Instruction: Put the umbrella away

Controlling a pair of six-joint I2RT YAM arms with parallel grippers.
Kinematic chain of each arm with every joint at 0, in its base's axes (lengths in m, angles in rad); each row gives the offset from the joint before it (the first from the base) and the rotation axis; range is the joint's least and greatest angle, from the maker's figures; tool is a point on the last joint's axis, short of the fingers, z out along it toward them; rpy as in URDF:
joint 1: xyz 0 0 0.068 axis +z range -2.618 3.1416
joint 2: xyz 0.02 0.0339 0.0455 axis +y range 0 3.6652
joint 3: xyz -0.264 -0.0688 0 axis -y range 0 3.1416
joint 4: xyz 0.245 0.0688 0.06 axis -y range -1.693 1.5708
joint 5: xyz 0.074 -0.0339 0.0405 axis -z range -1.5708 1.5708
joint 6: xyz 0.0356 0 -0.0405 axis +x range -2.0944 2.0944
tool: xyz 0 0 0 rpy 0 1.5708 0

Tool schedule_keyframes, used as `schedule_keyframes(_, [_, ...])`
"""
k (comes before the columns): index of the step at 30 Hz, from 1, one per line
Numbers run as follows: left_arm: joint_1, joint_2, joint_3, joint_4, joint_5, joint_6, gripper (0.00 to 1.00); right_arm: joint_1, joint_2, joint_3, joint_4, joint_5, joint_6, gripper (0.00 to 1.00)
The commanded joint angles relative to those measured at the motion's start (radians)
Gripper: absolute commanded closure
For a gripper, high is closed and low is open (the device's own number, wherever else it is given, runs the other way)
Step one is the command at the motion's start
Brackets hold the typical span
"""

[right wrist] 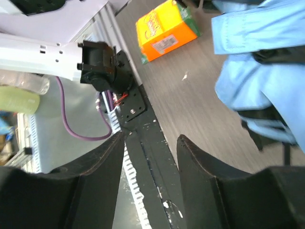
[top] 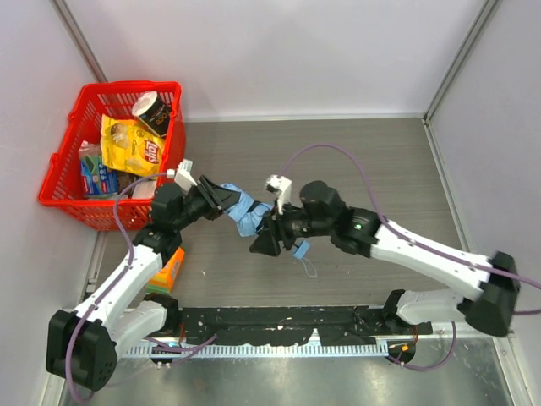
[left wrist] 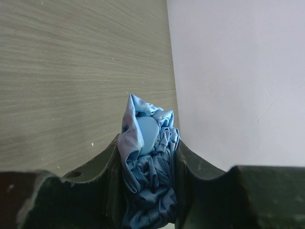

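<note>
Umbrella point(top: 248, 211), just one: the left gripper point(left wrist: 147, 149) pinches its bunched cloth, clear in the left wrist view. The right gripper point(right wrist: 150, 140) is spread and empty.

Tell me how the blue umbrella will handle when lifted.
Probably floppy: the cloth of the umbrella bunches in crumpled folds inside the left end effector. Likely light for its size, being thin fabric. Its strap loop trails loose and may snag.

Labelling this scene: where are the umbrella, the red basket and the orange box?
umbrella point(left wrist: 147, 162): left wrist view, bunched blue fabric.
red basket point(top: 127, 85): top external view, far rim.
orange box point(right wrist: 164, 31): right wrist view, its orange face.
</note>
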Motion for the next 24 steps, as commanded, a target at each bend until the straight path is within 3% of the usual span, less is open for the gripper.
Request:
schedule_keyframes(1, [-0.002,-0.031,0.029,0.224,0.001,0.157,1.00,-0.010,-0.216,0.003,-0.187,0.247,-0.073,0.45])
schedule_keyframes(4, [-0.002,-0.043,0.037,0.289,0.027,0.270,1.00,-0.025,-0.290,-0.046,-0.224,0.505,-0.046,0.40])
schedule_keyframes(7, [-0.004,-0.019,0.169,0.162,0.132,0.484,1.00,-0.059,-0.324,-0.069,-0.255,0.637,-0.015,0.40])
schedule_keyframes(10, [-0.005,-0.007,0.303,-0.025,0.166,0.676,1.00,-0.077,-0.326,-0.089,-0.264,0.737,-0.001,0.40])
schedule_keyframes(14, [-0.044,0.061,0.520,-0.344,0.133,0.960,1.00,-0.089,-0.314,-0.099,-0.254,0.759,0.000,0.40])
schedule_keyframes(18, [-0.138,0.191,0.724,-0.635,-0.040,1.111,1.00,-0.105,-0.306,-0.102,-0.249,0.789,0.008,0.40])
schedule_keyframes(22, [-0.212,0.178,0.614,-0.502,-0.105,1.077,1.00,-0.128,-0.332,-0.112,-0.249,0.793,0.013,0.40])
schedule_keyframes(24, [-0.319,0.194,0.537,-0.444,-0.201,1.085,1.00,-0.135,-0.349,-0.122,-0.247,0.794,0.014,0.39])
